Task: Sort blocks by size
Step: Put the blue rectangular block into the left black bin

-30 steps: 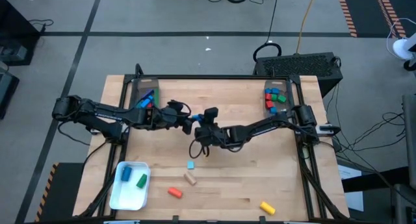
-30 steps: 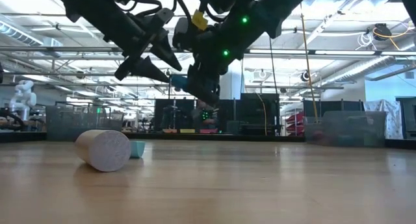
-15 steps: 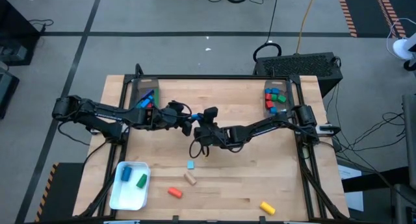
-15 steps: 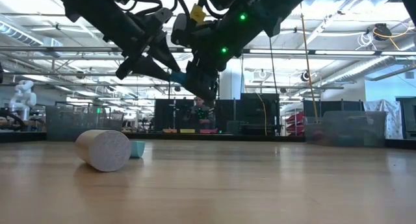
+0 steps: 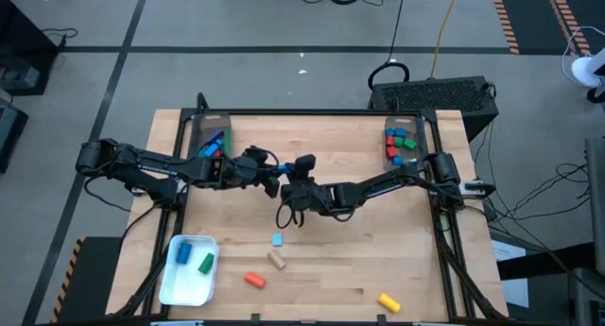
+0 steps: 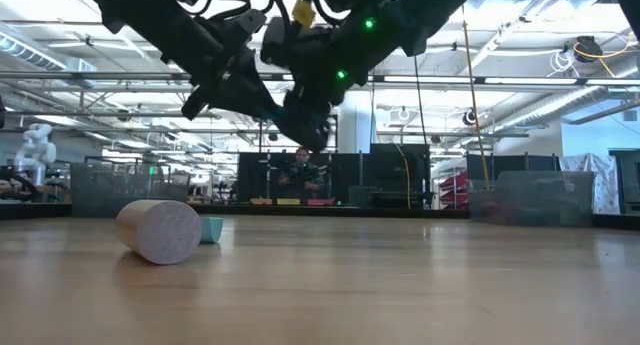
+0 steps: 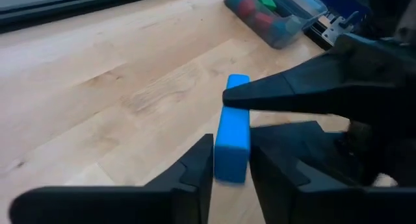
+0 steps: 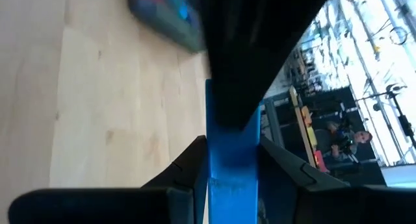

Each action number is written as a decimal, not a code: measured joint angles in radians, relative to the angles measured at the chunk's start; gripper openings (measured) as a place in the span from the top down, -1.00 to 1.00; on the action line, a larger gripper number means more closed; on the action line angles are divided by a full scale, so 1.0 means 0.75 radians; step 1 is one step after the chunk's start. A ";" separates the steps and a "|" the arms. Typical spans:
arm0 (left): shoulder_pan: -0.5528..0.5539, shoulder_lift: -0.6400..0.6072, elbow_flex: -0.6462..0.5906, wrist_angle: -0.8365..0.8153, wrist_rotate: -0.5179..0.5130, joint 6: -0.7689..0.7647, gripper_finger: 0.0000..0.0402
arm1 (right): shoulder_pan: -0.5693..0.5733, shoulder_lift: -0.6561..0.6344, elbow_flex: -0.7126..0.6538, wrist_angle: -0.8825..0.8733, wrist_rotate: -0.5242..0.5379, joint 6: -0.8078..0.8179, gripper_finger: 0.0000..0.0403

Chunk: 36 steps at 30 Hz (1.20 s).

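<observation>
A blue bar block point(image 7: 233, 130) hangs in the air above the middle of the table, between my two grippers, which meet tip to tip. My left gripper point(image 5: 272, 179) comes from the table's left and is shut on the bar's end nearest it. My right gripper point(image 5: 293, 184) comes from the right and is shut on the bar's other part point(image 8: 233, 152). In the low view both grippers point(image 6: 290, 110) are dark shapes well above the table, and the bar is mostly hidden there. My left gripper pinches the bar's two long sides at its near end point(image 7: 229, 169) between both fingers point(image 7: 198, 165). The fingers slant down from the table's left and lie along the bar. The bar is clear of the table. My right gripper pinches the bar's long sides point(image 8: 231, 172) between its two fingers point(image 8: 192, 159), coming from the table's right at a slight downward slant. The bar runs out past the fingertips toward the left gripper, which covers its far end. The bar is lifted clear.
Clear bins with blocks stand at the far left point(image 5: 213, 142) and far right point(image 5: 402, 142). A white tray point(image 5: 175, 286) near the front left holds a blue and a green block. Loose on the table lie a light blue cube point(image 5: 277, 239), a tan cylinder point(image 5: 276, 260), an orange block point(image 5: 253, 280) and a yellow block point(image 5: 388, 301).
My left gripper's fingers, spread wide around the bar's end a second ago, have shut on it while the hand stayed in place. My right gripper has kept its hold on the bar, which stays in the air at the same spot.
</observation>
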 joint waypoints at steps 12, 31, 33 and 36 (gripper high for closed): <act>0.000 -0.001 0.000 0.003 -0.013 0.007 0.34 | 0.010 -0.002 0.001 0.111 0.021 -0.097 0.54; 0.001 -0.005 0.001 0.029 -0.004 0.113 0.70 | 0.016 -0.001 0.000 0.109 0.073 -0.072 0.48; 0.000 -0.021 0.001 0.021 -0.019 0.116 0.70 | 0.017 -0.001 0.004 0.100 0.112 0.001 0.42; 0.003 -0.058 -0.002 -0.026 -0.088 0.134 0.70 | 0.017 -0.017 0.003 -0.010 0.171 0.102 0.31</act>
